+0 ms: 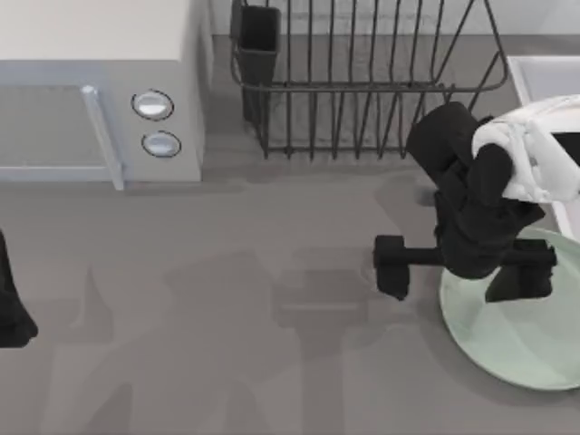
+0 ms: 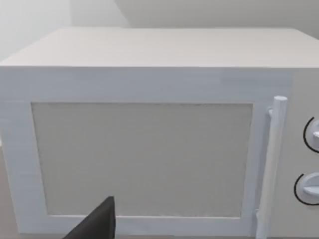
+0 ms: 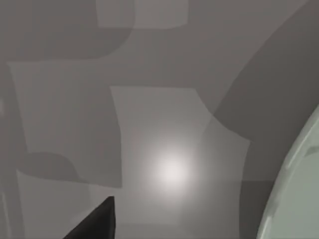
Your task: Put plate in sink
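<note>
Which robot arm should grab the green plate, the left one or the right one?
Probably the right one. The right gripper hangs over the plate rim, near the sink. The left gripper is parked across the table, by the microwave.

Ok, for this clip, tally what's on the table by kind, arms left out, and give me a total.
Plate: 1, pale mint green, at the table's right edge under the right gripper
Sink: 1, at the far right
Dish rack: 1, black wire
Microwave: 1, white, at the left
Total: 4
</note>
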Controlling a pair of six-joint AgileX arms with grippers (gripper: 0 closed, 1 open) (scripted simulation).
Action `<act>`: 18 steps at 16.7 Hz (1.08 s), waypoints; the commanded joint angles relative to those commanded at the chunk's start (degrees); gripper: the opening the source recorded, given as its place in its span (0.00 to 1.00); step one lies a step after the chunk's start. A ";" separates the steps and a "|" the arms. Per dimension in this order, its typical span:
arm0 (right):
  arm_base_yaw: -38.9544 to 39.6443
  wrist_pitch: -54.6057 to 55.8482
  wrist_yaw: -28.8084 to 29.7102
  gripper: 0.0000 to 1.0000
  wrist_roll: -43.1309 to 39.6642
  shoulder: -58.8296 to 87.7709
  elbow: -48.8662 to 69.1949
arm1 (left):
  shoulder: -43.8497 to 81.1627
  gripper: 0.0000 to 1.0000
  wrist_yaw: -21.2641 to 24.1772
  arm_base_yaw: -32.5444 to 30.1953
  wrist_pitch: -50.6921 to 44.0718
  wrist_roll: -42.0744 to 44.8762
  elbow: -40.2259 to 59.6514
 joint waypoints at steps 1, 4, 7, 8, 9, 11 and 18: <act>0.00 0.00 0.00 1.00 0.00 0.00 0.00 | 0.00 1.00 0.00 0.00 0.00 0.00 0.00; 0.00 0.00 0.00 0.85 0.00 0.00 0.00 | 0.00 1.00 0.00 0.00 0.00 0.00 0.00; 0.00 0.00 0.00 0.62 0.00 0.00 0.00 | 0.00 1.00 0.00 0.00 0.00 0.00 0.00; 0.00 0.00 0.00 0.55 0.00 0.00 0.00 | 0.00 1.00 0.00 0.00 0.00 0.00 0.00; 0.00 0.00 0.00 0.47 0.00 0.00 0.00 | 0.00 1.00 0.00 0.00 0.00 0.00 0.00; 0.00 0.00 0.00 0.32 0.00 0.00 0.00 | 0.00 1.00 0.00 0.00 0.00 0.00 0.00; 0.00 0.00 0.00 0.00 0.00 0.00 0.00 | 0.00 1.00 0.00 0.00 0.00 0.00 0.00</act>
